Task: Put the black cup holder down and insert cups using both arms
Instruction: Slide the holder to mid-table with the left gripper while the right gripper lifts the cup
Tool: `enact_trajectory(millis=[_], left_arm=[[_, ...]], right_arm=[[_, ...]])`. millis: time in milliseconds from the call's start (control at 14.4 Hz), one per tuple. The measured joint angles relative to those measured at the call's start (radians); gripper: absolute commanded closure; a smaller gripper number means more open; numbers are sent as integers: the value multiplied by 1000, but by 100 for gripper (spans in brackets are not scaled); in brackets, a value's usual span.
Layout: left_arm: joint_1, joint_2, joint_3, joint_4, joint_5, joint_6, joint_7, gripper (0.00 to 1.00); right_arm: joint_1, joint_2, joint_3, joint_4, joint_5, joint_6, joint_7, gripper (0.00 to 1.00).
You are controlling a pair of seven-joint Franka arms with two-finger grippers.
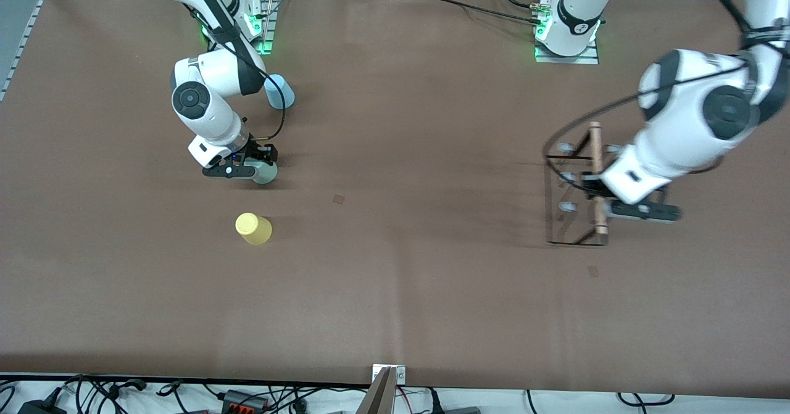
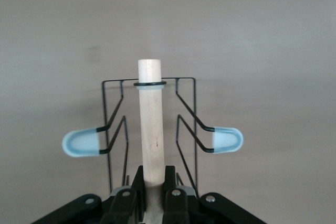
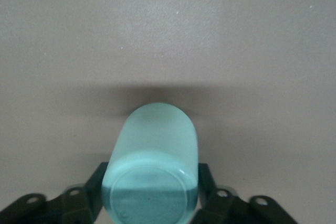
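The small tapered yellow plastic cup [image 1: 253, 228] lies nearest the front camera, upside down on the brown tabletop [image 1: 395, 290], untouched. Just farther from the camera, your right gripper [image 1: 259, 168] has its jaws closing on the pale mint green plastic cup [image 1: 266, 173], low at the tabletop; in the right wrist view the mint cup [image 3: 151, 166] sits between the fingers [image 3: 207, 182], base toward the lens. The light blue plastic cup [image 1: 279, 91] stands farther still, beside the right arm's elbow.

The thin black wire cup holder [image 1: 577, 186] is well apart, at the left arm's end of the tabletop. Your left gripper [image 1: 642, 207] clamps its light wooden rod [image 2: 151, 124] near the middle; the pale-blue-tipped prongs [image 2: 227, 140] stick out to both sides. The rod's long axis runs toward and away from the front camera, so the prongs point along the tabletop's length.

Key relation: holder and mint cup sit at separate ends, bare tabletop between. My judgement: the holder needs to come toward the middle before the right arm can reach a prong. I'd take it as not yet placed.
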Motion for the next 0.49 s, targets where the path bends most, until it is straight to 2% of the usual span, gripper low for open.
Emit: enact_trajectory(millis=[139,278,487], left_arm=[[-54,30,-52,26,0,1,-134,99],[-140,78,-61,57,1,10,-261,99],[-257,165,-62,120,2,35,-405,99]], right_arm=[[-3,-21,-5,13,0,-51,-1,86],[-9,-68,-6,38,0,-136,-8,86],[-17,-198,-6,65,0,-271,-30,85]])
